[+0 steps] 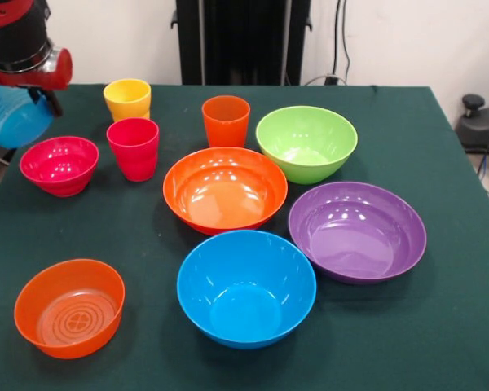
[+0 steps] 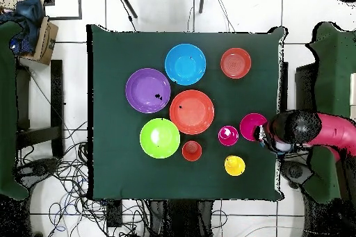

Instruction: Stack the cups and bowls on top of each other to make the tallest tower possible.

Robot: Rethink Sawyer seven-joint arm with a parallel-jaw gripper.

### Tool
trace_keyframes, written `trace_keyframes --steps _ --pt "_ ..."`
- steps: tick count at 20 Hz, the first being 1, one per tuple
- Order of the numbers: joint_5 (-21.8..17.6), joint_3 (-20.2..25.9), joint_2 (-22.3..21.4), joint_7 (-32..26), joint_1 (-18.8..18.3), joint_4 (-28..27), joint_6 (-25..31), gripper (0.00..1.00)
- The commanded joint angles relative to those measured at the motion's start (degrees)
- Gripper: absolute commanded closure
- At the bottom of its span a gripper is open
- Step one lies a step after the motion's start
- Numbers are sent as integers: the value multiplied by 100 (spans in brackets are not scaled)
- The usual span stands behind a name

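My gripper (image 1: 37, 99) hangs at the table's far left corner, shut on the translucent blue bowl (image 1: 11, 116), which it holds tilted in the air just off the table's edge. In the overhead view the arm (image 2: 299, 128) covers most of that bowl. The small magenta bowl (image 1: 59, 164) stands just below and right of it. The yellow cup (image 1: 127, 98), red-pink cup (image 1: 133, 147) and orange cup (image 1: 226, 120) stand upright, apart. The large orange bowl (image 1: 225, 187), lime green bowl (image 1: 306, 142), purple bowl (image 1: 357, 230), blue bowl (image 1: 246, 287) and translucent orange bowl (image 1: 69, 307) each stand alone. Nothing is stacked.
The table (image 1: 440, 326) has a dark green cloth. A black stand (image 1: 243, 41) stands behind its far edge. A black object (image 1: 481, 122) sits off the table at the right. Cables (image 2: 76, 192) lie on the floor beside the table.
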Motion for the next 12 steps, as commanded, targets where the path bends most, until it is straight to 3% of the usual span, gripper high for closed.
trace_keyframes --steps 1,12 --pt "-27 112 137 -1502 203 -357 58 100" --pt "113 245 249 -1288 286 -522 -184 100"
